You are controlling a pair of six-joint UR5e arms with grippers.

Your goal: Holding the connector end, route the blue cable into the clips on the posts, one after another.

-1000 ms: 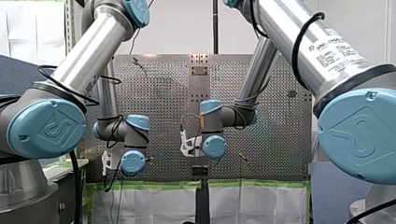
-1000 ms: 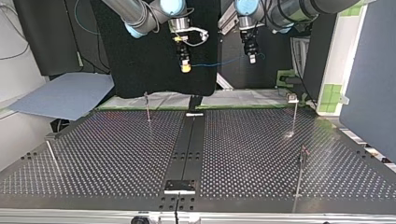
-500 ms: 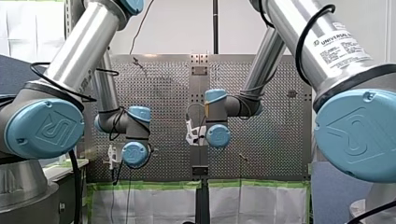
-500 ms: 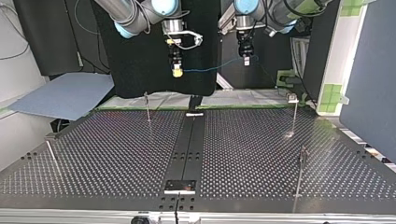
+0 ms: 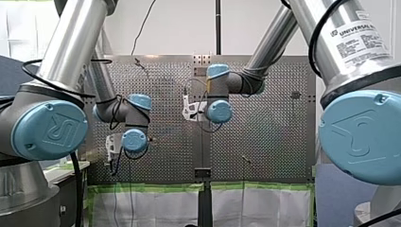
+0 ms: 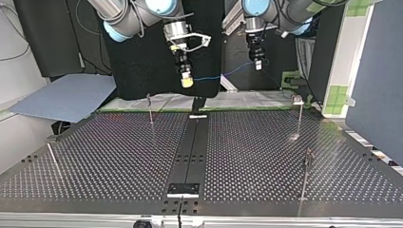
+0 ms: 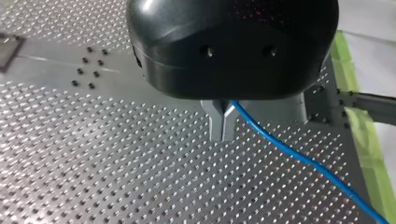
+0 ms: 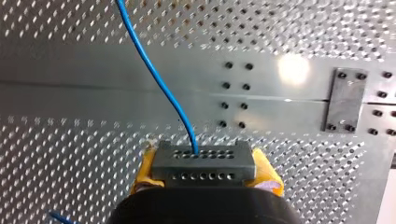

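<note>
Right gripper [image 8: 205, 163]: yellow pads clamped on a grey connector [image 8: 187, 161] with two rows of holes. A thin blue cable [image 8: 154, 70] leaves one hole. Left gripper [image 7: 223, 126]: metal fingers closed on the cable. Both are held above the table [image 7: 93, 163]. The right arm's label [image 5: 357, 35] apparently reads "UNIVERSAL ROBOTS".

My right gripper [image 6: 187, 81] carries the connector [image 8: 203, 163] lower in the top view than half a second ago, and it now leans toward that view's right instead of hanging straight. My left gripper [image 6: 258, 64] sits slightly further right. The blue cable [image 6: 211, 77] between them slopes more steeply. In the front view both wrists stand higher.
</note>
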